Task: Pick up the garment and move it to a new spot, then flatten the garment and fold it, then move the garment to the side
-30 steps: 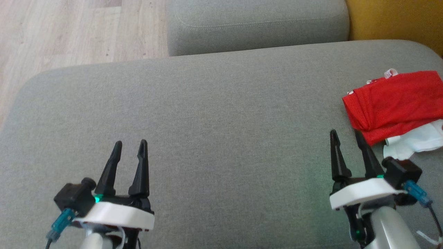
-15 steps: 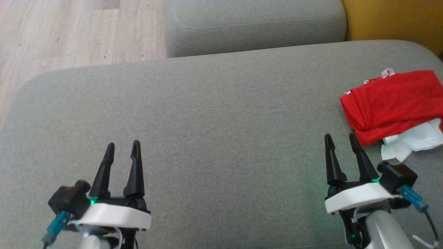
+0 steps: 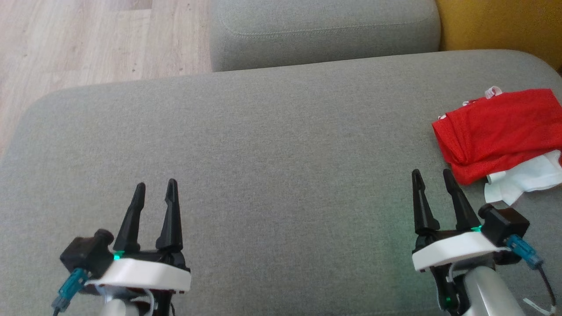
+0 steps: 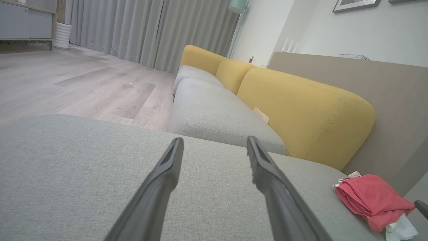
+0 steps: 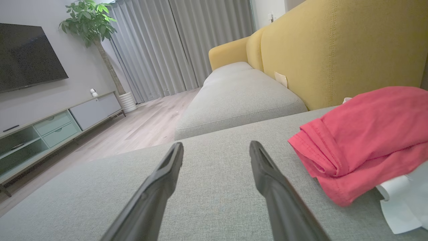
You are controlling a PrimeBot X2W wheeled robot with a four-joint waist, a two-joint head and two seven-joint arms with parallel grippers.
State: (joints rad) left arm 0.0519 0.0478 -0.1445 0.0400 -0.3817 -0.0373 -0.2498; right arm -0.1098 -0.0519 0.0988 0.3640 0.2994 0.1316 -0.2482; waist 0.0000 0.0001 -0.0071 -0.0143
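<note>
Lying folded at the right end of the gray couch seat point(image 3: 281, 145) is the red shirt point(image 3: 500, 127). The left hand point(image 3: 156, 183) and right hand point(image 3: 430, 172) hang over the seat's near side, both spread and empty.

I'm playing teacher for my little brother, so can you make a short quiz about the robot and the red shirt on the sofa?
1. True or false: the left pincer is holding the garment.
2. Pick one: what colour is the cloth peeking out from under the garment? A white, B blue, C green.
3. Short answer: which pincer is nearer the garment?

Key: 1 false, it is open and empty over the sofa. 2 A. 3 the right pincer.
</note>
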